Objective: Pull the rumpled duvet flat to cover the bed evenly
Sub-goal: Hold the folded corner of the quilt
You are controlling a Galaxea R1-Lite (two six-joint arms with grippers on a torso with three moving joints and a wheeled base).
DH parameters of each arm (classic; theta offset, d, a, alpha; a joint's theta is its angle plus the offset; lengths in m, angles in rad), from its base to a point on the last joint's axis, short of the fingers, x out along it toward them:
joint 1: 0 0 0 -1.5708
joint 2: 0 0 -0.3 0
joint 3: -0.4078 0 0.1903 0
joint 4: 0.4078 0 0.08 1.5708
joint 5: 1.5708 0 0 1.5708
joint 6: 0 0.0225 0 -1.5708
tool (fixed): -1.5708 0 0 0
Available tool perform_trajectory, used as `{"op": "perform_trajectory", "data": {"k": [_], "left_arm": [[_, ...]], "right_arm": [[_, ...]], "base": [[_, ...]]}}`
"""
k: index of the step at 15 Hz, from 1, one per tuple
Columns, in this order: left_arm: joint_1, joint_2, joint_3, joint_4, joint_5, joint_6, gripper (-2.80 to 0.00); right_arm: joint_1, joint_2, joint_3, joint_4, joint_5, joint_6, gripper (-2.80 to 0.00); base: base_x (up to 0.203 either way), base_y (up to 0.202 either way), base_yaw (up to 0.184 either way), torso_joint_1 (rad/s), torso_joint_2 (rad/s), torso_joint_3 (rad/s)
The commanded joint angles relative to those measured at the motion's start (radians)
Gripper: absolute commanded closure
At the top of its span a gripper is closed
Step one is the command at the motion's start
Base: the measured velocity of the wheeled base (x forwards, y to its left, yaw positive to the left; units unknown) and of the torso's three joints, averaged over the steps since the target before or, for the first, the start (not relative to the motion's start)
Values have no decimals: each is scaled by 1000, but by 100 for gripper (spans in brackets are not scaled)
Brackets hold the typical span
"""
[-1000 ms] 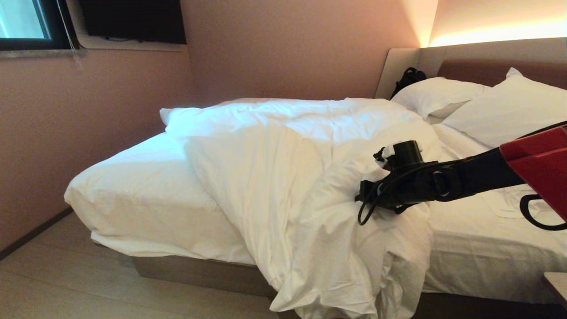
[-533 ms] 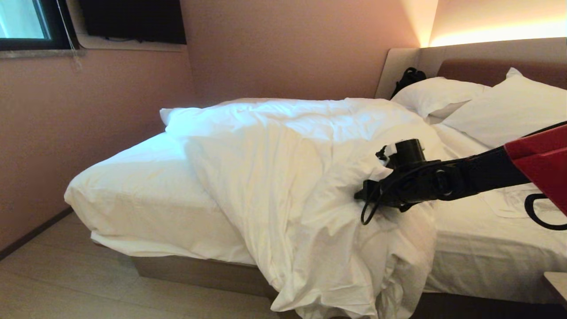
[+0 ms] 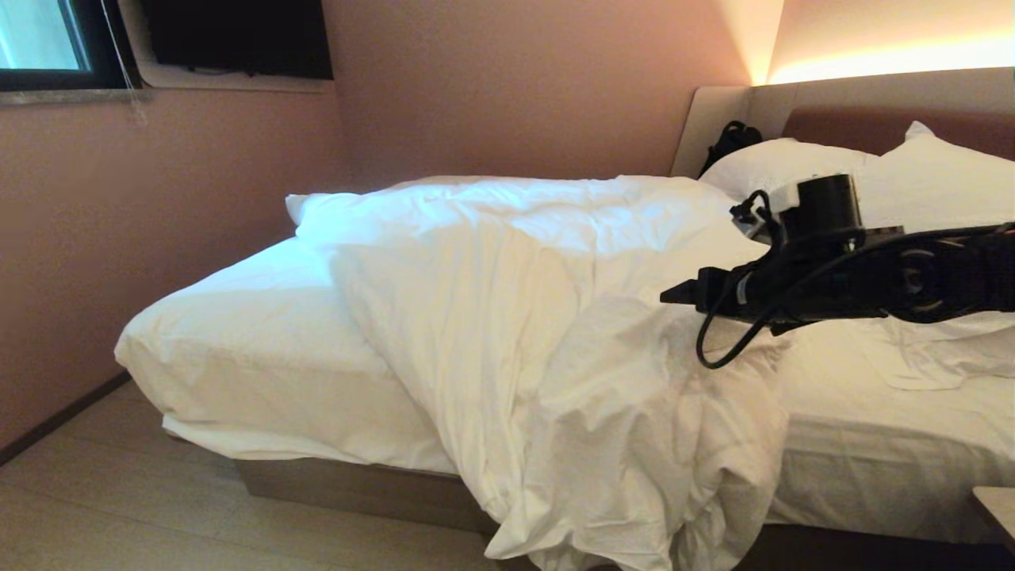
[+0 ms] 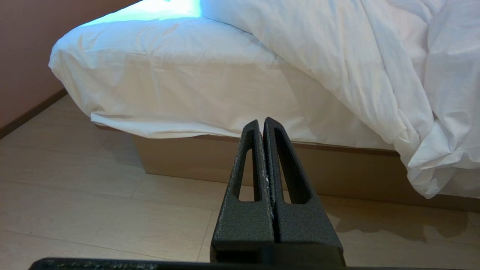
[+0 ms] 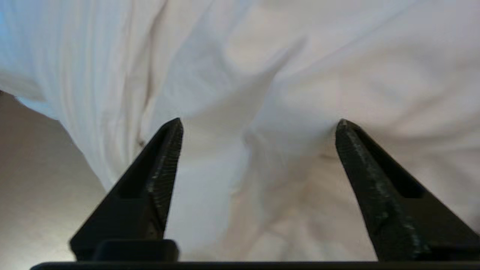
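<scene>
Head view: a low bed [image 3: 262, 357] with a white-sheeted mattress and a tan platform base stands in the corner of a room with dusty-pink walls [image 3: 158, 190]. A thick, wrinkled white duvet [image 3: 515, 301] lies bunched in a diagonal band across the middle of the mattress. Its near end spills over the side of the bed and hangs toward the pale wood-look plank floor [image 3: 119, 515]. The foot end of the mattress, at left, is uncovered, showing only the fitted sheet; the sheet between the duvet and the headboard is also exposed. Two white pillows [image 3: 936, 182] lean against the padded beige and brown headboard [image 3: 793, 99], which is lit from above by a warm strip of light. A small black object, not identifiable, sits at the headboard's far corner. A dark window frame [image 3: 47, 47] and a black wall-mounted screen [image 3: 238, 36] occupy the upper left.

The black right claw [image 3: 674, 295] [image 5: 258, 127] is held level above the near part of the duvet. In the right wrist view its jaws stand wide apart with creased white cloth beyond them and nothing between them.

Left wrist view: the left claw [image 4: 261, 123] has its jaws pressed together and empty. It is held low, above the floor, and points at the bed's base.
</scene>
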Motion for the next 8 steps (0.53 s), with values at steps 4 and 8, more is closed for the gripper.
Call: {"op": "perform_trajectory", "data": {"k": [4,8], "left_arm": [[0,0,0,0,0,0,0],[0,0,0,0,0,0,0]], "right_arm": [[-57,-131,31,196,6,-193,-280],[-75,-296,121,289,1,-317,-280]], "base": [[0,0,0,0,0,0],[0,0,0,0,0,0]]}}
